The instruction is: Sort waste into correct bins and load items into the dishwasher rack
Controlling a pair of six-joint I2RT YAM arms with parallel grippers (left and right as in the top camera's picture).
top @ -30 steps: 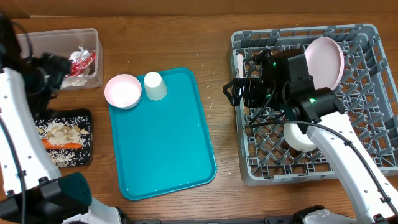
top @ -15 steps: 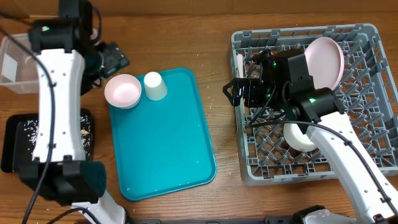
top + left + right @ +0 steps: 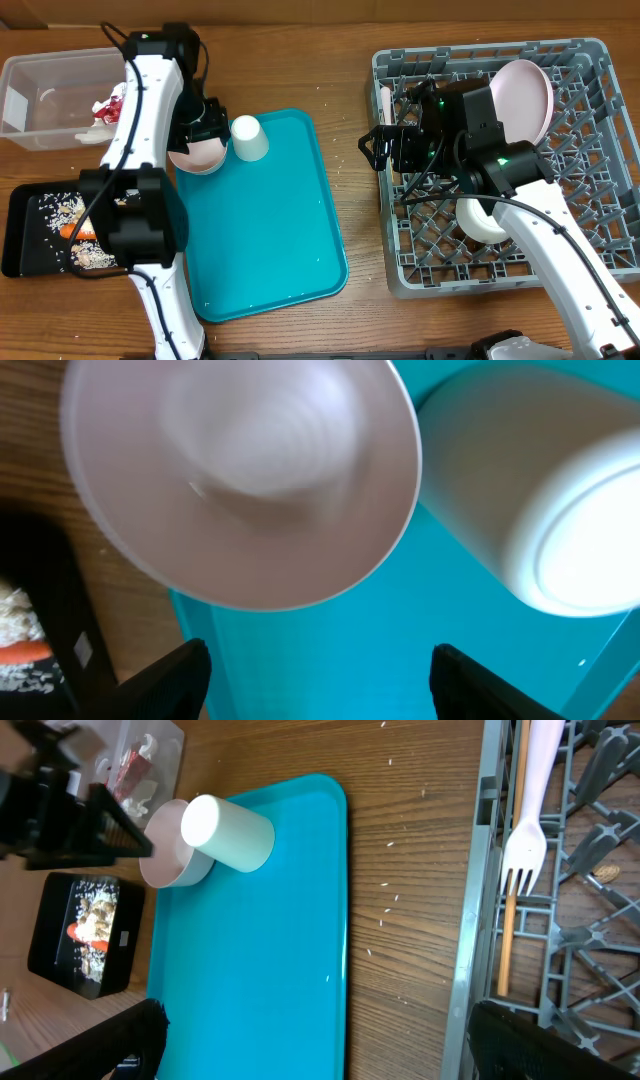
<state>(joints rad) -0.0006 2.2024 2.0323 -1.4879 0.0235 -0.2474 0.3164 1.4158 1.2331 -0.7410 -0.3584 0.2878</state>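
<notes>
Pink bowl (image 3: 240, 480) at teal tray's (image 3: 270, 230) corner: loading step. Left fingers (image 3: 180, 672) spread over it, right fingers (image 3: 120, 1038) spread, empty. Next we pinch its rim.

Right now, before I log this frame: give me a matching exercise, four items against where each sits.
Items:
1. pink plate
2. white cup
3. carrot
4. red wrapper

Places:
A. black tray
B. rack
C. clear tub
D. teal tray

Pairs: 1-B, 2-D, 3-A, 4-C
</notes>
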